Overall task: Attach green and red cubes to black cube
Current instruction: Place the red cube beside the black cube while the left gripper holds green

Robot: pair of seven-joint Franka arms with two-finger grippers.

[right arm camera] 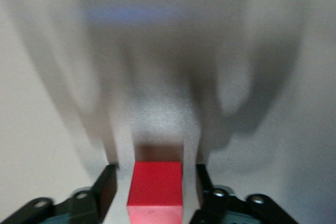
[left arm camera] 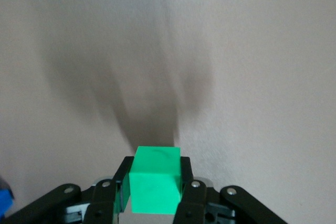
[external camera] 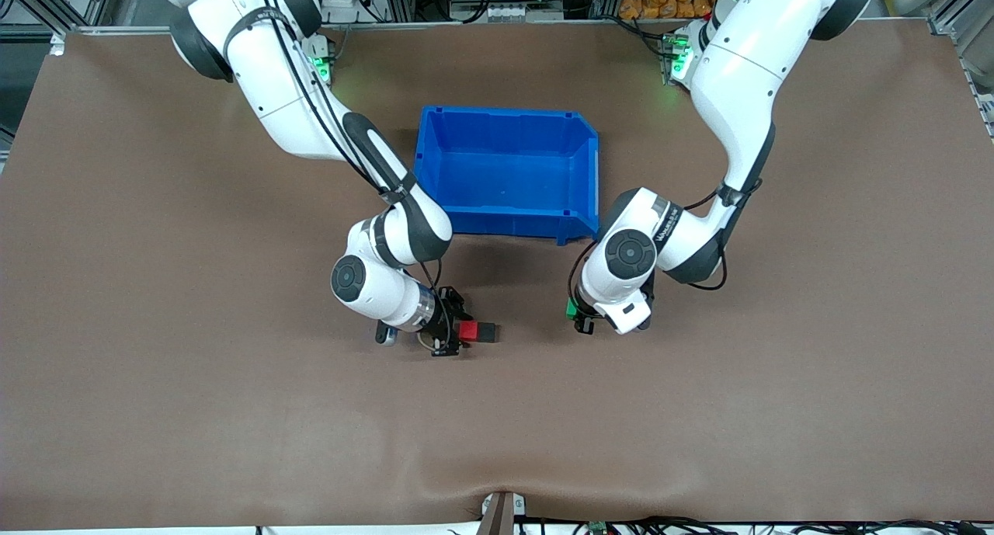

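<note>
In the front view, just below the frame's centre, the red cube [external camera: 468,331] sat flush against the black cube [external camera: 487,332] on the brown tabletop [external camera: 194,411], so that joint looked made. The right tool [external camera: 460,335] was at the red cube, and in the right wrist view its fingers [right arm camera: 106,184] stood apart on either side of the cube, with a gap showing on each side; it appeared to have let go. The black cube could not be made out in that wrist view.

Right of centre in the front view, the left tool [external camera: 578,316] was clamped on the green cube [external camera: 571,309], which showed only as a small green edge beside the wrist. The left wrist view confirmed the grip, both fingers pressed to the cube's sides at the bottom of the frame. The green cube was well apart from the joined pair.

The blue bin [external camera: 509,123] sat in the upper middle of the front view.

By this showing the task stood about half done: the green cube remained to be carried over and pressed onto the black one.
</note>
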